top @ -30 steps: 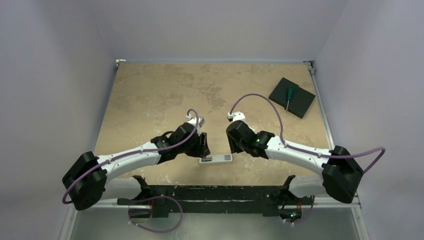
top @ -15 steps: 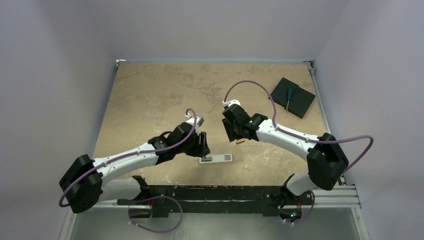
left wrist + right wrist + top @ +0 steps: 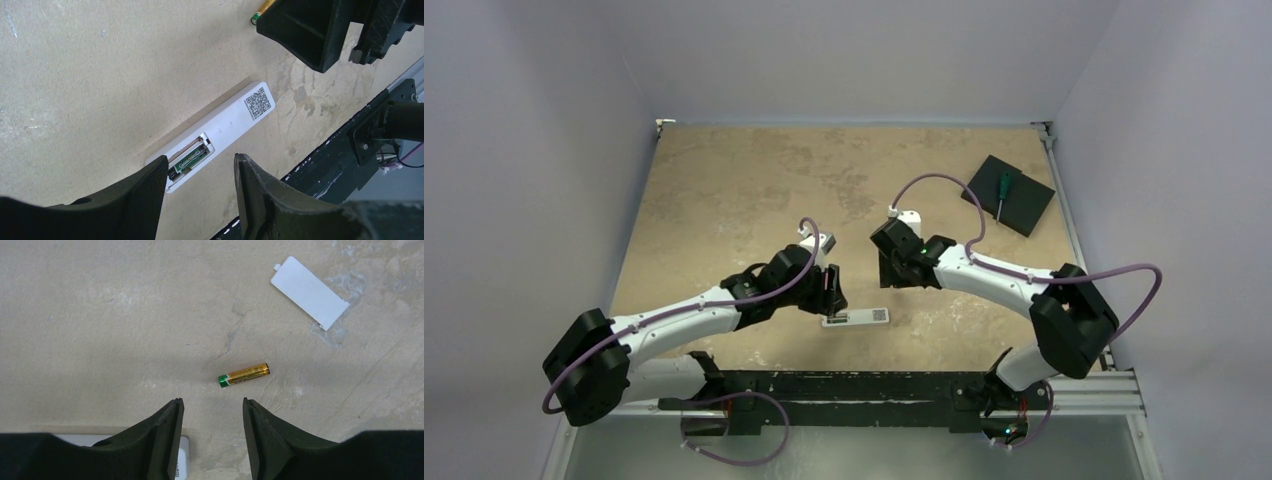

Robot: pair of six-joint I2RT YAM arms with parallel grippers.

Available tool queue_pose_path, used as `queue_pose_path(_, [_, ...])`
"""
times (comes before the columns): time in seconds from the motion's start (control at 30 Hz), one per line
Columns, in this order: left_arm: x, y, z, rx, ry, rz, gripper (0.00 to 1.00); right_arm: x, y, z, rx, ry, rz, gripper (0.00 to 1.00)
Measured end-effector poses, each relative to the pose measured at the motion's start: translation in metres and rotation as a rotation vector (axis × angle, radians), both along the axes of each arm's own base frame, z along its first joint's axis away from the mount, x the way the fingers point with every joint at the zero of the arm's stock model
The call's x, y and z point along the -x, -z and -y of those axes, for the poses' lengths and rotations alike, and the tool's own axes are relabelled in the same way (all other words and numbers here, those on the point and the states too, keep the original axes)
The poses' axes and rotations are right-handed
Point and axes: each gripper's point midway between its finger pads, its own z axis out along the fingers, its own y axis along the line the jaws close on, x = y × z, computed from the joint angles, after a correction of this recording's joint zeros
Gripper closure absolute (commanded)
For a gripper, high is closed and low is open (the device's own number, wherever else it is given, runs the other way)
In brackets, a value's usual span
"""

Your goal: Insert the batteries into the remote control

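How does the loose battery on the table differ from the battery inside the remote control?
The loose battery lies on the table, apart from the remote control; the seated battery sits in its recess. The loose battery shows gold with a green end; the seated battery shows a green label. Both are slim cylinders lying flat.

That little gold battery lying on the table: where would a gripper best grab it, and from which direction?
Across the middle of the gold battery, coming straight down from above. It lies flat with bare table all round it, so the right gripper, now open, could drop a finger on each long side. The small ends give little to pinch.
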Motion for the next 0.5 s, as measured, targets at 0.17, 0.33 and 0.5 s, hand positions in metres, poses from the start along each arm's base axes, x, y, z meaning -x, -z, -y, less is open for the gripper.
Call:
queue_pose_path(0.17, [0.001, 0.001, 0.001, 0.005, 0.007, 0.000, 0.49, 0.000, 0.006, 0.007, -0.025, 0.141, 0.010, 0.40])
queue_pose_path(0.33, [0.001, 0.000, 0.002, 0.015, 0.012, 0.002, 0.49, 0.000, 0.012, 0.010, -0.063, 0.243, 0.019, 0.42])
queue_pose_path(0.5, [0.002, 0.002, 0.003, 0.013, 0.018, -0.006, 0.49, 0.001, 0.017, 0.012, -0.105, 0.326, 0.016, 0.47])
